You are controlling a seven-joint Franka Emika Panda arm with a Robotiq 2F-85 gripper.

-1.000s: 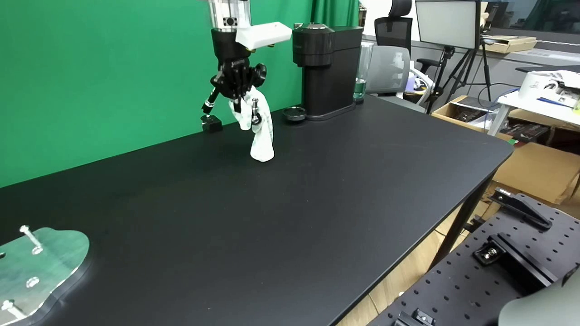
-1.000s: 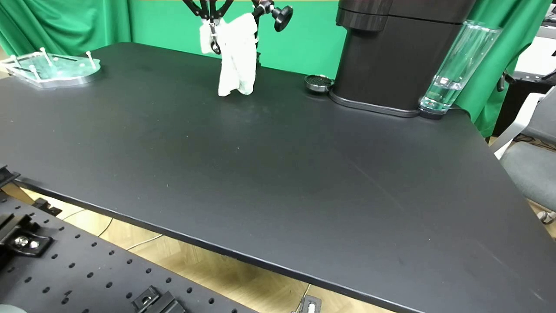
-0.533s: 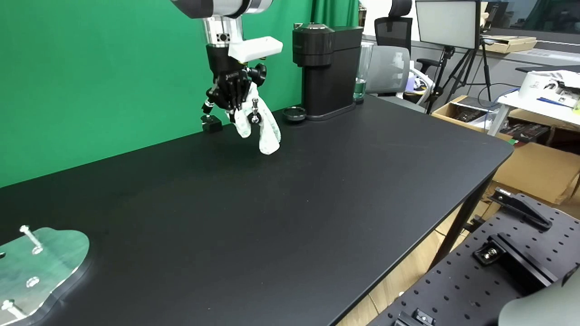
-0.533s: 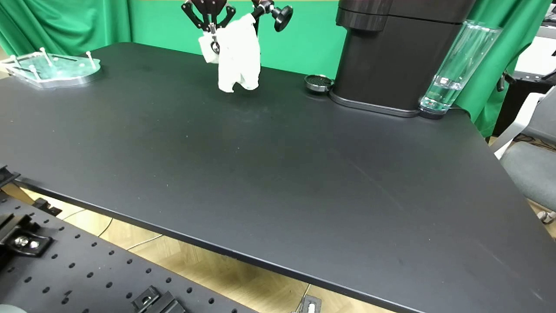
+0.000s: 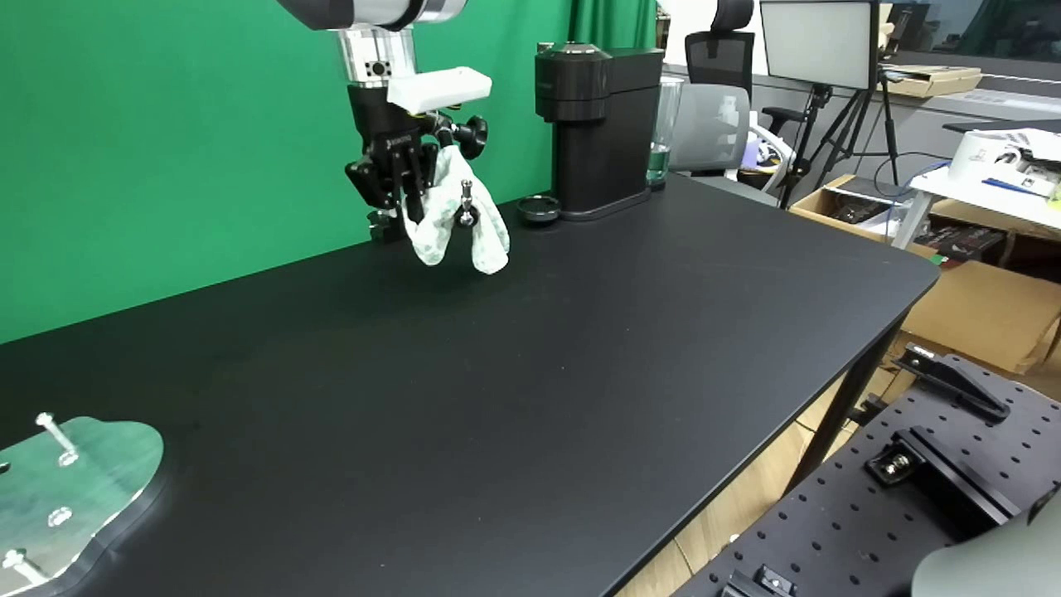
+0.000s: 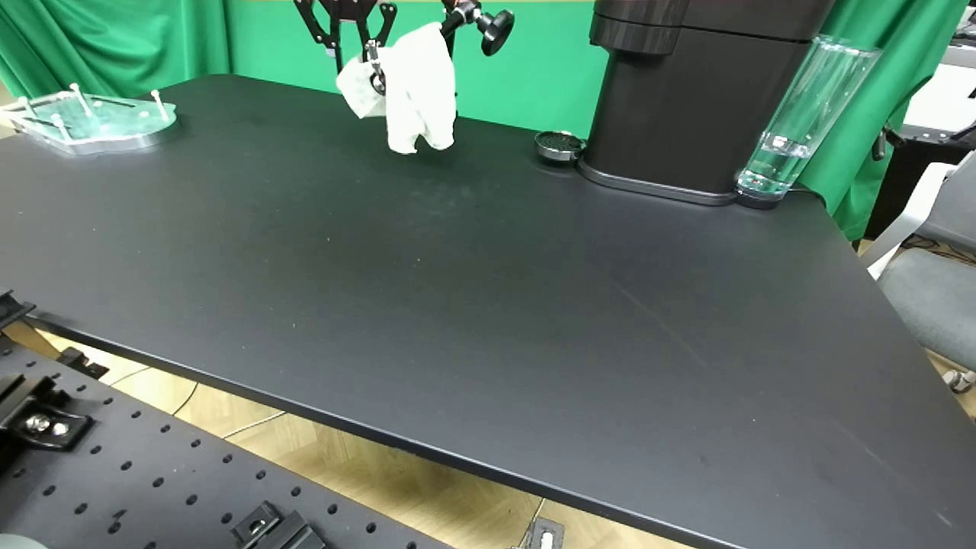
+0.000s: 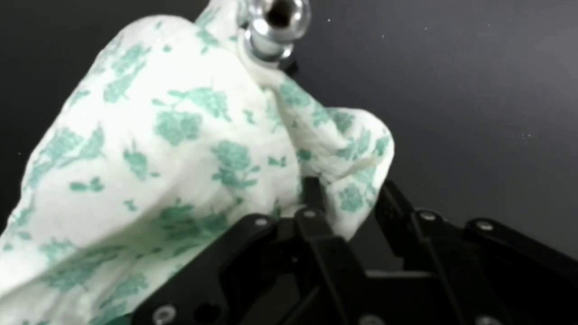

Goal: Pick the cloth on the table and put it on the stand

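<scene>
The white cloth with green flower print (image 5: 491, 236) hangs draped over the black stand's arm (image 6: 456, 17), its ends above the table (image 5: 530, 398). It also shows in an exterior view (image 6: 422, 84) and fills much of the wrist view (image 7: 180, 131). The stand's metal tip (image 7: 277, 22) sticks out past the cloth; its knob (image 5: 472, 137) is at the back and its base is partly hidden behind the gripper. My gripper (image 6: 352, 59) is open beside the stand. In the wrist view the fingers (image 7: 351, 187) are apart, with a cloth corner loosely between them, nearer the left finger.
A black coffee machine (image 5: 593, 133) with a clear water tank (image 6: 801, 122) stands right of the stand. A small round dish (image 6: 560, 145) lies in front of it. A clear board with white pegs (image 5: 91, 489) sits at the table's left. A green curtain is behind.
My gripper came down, opened from the cloth and shifted left in both exterior views. The cloth's longer end rose off the table side while the end near the gripper sank and spread.
</scene>
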